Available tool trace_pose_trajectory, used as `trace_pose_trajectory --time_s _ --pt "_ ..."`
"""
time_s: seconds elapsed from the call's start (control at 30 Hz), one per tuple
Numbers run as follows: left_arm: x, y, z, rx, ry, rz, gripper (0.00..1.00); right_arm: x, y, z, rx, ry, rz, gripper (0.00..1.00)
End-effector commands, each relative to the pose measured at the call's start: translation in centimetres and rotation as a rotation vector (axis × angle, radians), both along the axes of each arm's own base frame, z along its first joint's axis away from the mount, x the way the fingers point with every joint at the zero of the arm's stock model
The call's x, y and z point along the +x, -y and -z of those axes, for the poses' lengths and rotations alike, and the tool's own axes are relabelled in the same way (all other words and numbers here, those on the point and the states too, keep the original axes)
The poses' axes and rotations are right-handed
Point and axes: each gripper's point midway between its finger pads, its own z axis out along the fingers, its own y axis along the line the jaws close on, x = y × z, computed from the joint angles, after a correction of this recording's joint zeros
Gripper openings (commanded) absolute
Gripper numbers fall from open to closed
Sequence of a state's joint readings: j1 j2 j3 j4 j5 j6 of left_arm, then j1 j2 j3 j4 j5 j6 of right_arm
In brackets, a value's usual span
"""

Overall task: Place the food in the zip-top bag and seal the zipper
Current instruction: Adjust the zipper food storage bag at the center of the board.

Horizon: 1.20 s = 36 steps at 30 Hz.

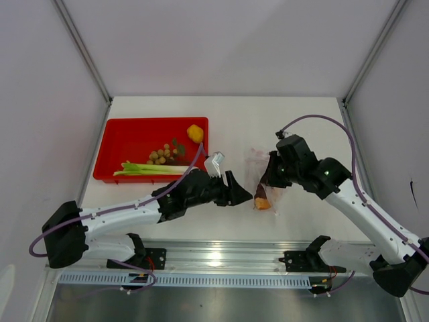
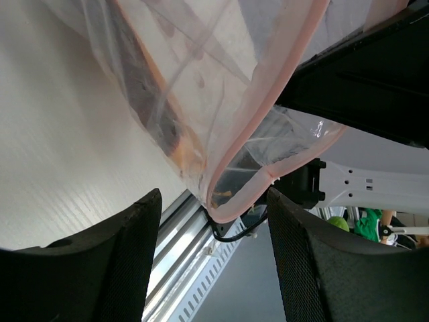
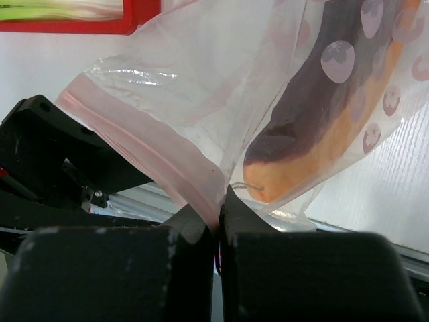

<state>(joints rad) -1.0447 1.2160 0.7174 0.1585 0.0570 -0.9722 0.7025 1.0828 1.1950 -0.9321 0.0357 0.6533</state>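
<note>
Left of you, the red tray (image 1: 120, 131) holds the stalks (image 1: 151, 169), lying left-right, berries (image 1: 161, 155) and yellow fruit (image 1: 195, 133); your left arm is nearer. Your left fingers (image 1: 240, 192), spread and empty, face the zip-top bag (image 1: 256, 159) just right. Your right fingers (image 1: 270, 176) clamp its zipper (image 3: 134, 144); the sweet potato (image 3: 315, 100) sits inside.

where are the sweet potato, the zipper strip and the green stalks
sweet potato (image 3: 315, 114): right wrist view, on its dark purple skin
zipper strip (image 3: 144, 144): right wrist view, middle of the pink band
green stalks (image 1: 151, 168): top external view, midway along their length
</note>
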Motion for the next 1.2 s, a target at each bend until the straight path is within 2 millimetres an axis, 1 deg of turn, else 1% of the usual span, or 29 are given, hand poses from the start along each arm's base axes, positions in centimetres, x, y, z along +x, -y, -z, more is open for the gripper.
trace_pose_trajectory --time_s 0.0,0.1,0.13,0.2,0.23,0.3,0.33,0.37,0.4,0.43,0.47,0.53,0.57,0.6,0.63,0.67,0.7,0.73,0.77,0.8,0.83,0.87,0.9,0.93,0.97,1.0,1.07,1.1,1.17 --pt "0.2 0.0 -1.4 -0.061 0.000 -0.016 0.67 0.5 -0.6 -1.2 0.029 0.035 -0.015 0.00" --pt "0.6 0.9 -0.8 -0.044 -0.013 -0.013 0.66 0.6 -0.9 -1.1 0.035 0.030 -0.017 0.00" --pt "0.8 1.3 -1.2 -0.048 -0.008 -0.009 0.66 0.6 -0.9 -1.1 0.036 0.030 -0.017 0.00" --pt "1.2 1.8 -0.8 -0.012 -0.010 -0.008 0.66 0.6 -0.8 -0.9 0.031 0.031 -0.011 0.00" --pt "1.5 2.1 -1.3 -0.015 0.000 -0.008 0.66 0.7 -0.8 -0.9 0.029 0.032 -0.009 0.00" --pt "2.1 2.7 -1.6 0.002 0.010 -0.008 0.61 0.8 -0.7 -0.8 0.023 0.038 -0.002 0.00" --pt "2.2 2.8 -1.6 0.012 0.015 -0.004 0.56 0.9 -0.6 -0.9 0.020 0.042 0.000 0.00" --pt "2.2 2.9 -1.6 0.014 0.017 0.003 0.46 1.0 -0.6 -1.1 0.020 0.048 0.000 0.00" --pt "2.5 3.1 -2.1 0.006 0.025 0.006 0.41 1.0 -0.2 -1.1 0.006 0.049 0.006 0.00" --pt "2.4 3.3 -2.3 0.006 0.033 0.023 0.32 1.3 0.2 -1.2 -0.006 0.059 0.020 0.00" --pt "2.6 3.4 -2.8 0.000 0.042 0.030 0.15 1.4 0.5 -1.3 -0.019 0.063 0.026 0.00" --pt "2.5 3.7 -4.7 -0.004 0.075 0.056 0.01 2.1 1.8 -1.8 -0.056 0.085 0.052 0.00" --pt "2.6 4.0 -6.2 -0.020 0.093 0.069 0.00 2.3 2.3 -2.1 -0.070 0.093 0.061 0.00" --pt "2.5 4.2 -6.8 -0.021 0.098 0.084 0.01 2.9 3.6 -2.6 -0.089 0.097 0.098 0.00" --pt "2.3 4.7 -9.5 -0.056 0.132 0.120 0.00 3.3 4.5 -3.0 -0.114 0.112 0.107 0.00" --pt "2.1 4.7 -9.7 -0.043 0.125 0.138 0.01 3.6 5.2 -3.4 -0.125 0.119 0.118 0.00" --pt "1.8 5.0 -10.4 -0.048 0.130 0.159 0.01 3.8 5.9 -4.7 -0.123 0.137 0.132 0.00" --pt "1.7 5.1 -10.8 -0.048 0.136 0.178 0.01 4.4 7.2 -5.5 -0.126 0.149 0.166 0.00" --pt "1.4 5.6 -13.4 -0.082 0.153 0.211 0.00 4.5 7.6 -6.3 -0.124 0.163 0.156 0.00" --pt "1.2 5.7 -14.1 -0.090 0.155 0.229 0.01 4.4 8.0 -6.8 -0.127 0.162 0.159 0.00" --pt "0.8 6.1 -16.4 -0.132 0.172 0.265 0.01 4.9 8.7 -8.6 -0.122 0.200 0.173 0.00" --pt "0.5 6.3 -16.7 -0.140 0.168 0.284 0.01 4.8 9.0 -9.2 -0.124 0.199 0.175 0.00" --pt "0.4 6.5 -17.9 -0.159 0.180 0.296 0.01 4.8 9.1 -9.8 -0.124 0.210 0.174 0.00" --pt "0.3 6.6 -18.1 -0.161 0.182 0.303 0.01 5.0 9.2 -10.8 -0.115 0.231 0.181 0.00" --pt "0.2 6.8 -17.9 -0.157 0.173 0.316 0.01 5.2 9.2 -10.6 -0.120 0.225 0.173 0.00" --pt "0.3 6.9 -18.4 -0.168 0.179 0.319 0.01 5.1 9.0 -10.6 -0.116 0.222 0.163 0.00" --pt "0.2 7.2 -17.7 -0.165 0.146 0.359 0.01 5.3 8.8 -9.8 -0.119 0.208 0.151 0.00" --pt "0.4 7.6 -17.3 -0.166 0.124 0.368 0.01 5.3 8.7 -9.4 -0.115 0.200 0.142 0.00" --pt "0.9 7.7 -16.6 -0.162 0.097 0.371 0.01 5.4 8.8 -8.7 -0.122 0.183 0.141 0.00"
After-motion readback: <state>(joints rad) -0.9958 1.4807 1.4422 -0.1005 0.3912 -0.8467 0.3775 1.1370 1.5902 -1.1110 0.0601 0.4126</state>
